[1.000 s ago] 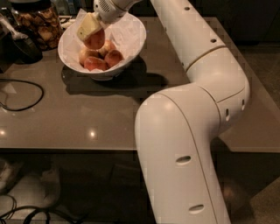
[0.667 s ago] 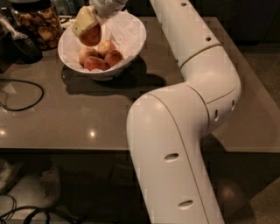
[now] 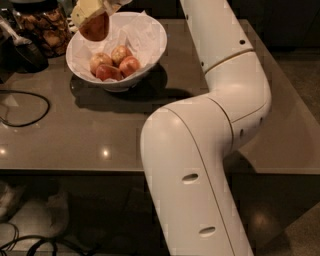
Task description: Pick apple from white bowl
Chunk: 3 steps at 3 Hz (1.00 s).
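Largely done, by the look of it: the gripper (image 3: 90,14) sits at the top left of the camera view, its pale fingers clamped around the apple (image 3: 95,29). The fruit hangs clear of the white bowl (image 3: 116,86), above the bowl's far-left rim and touching neither the crinkled paper lining (image 3: 145,35) nor the fruit below. The paler apples (image 3: 121,53) remain in the bowl, huddled together on the paper. I count four, with a darker one at the front of the cluster. What is left, I judge, is only to carry the apple well away from the bowl without letting the grip slip, and without brushing the glass jar of brown snacks (image 3: 42,31) that stands just beside the bowl on the left.

Against the frame a second ago, the apple has risen. Then it hung at about rim height, just above its fellows and already held by the gripper; now it is above rim level and nearer the picture's top edge. The remaining apples look undisturbed, and the bowl has kept its place on the brown table (image 3: 75,135).
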{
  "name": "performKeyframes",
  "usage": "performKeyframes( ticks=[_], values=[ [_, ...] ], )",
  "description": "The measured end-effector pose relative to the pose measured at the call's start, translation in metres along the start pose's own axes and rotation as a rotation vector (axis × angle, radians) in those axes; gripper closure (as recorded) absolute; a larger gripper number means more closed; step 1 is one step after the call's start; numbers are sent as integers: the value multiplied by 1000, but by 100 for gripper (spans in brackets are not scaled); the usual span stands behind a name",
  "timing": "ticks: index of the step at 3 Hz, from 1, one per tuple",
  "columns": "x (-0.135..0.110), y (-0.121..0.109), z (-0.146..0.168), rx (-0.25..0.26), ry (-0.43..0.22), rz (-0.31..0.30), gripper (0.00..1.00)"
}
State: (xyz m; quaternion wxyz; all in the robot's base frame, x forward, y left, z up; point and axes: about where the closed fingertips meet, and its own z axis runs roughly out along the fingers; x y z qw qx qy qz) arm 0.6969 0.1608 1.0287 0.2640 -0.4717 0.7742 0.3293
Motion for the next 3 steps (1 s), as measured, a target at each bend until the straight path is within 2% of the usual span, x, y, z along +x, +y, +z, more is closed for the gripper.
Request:
performKeyframes(
  ticks=[1, 2, 3],
  values=[
    [-7, 18, -15, -60, -42, 8, 100],
    [-12, 28, -28, -91, -72, 17, 100],
    [-16, 34, -48, -79, -100, 20, 100]
  ],
)
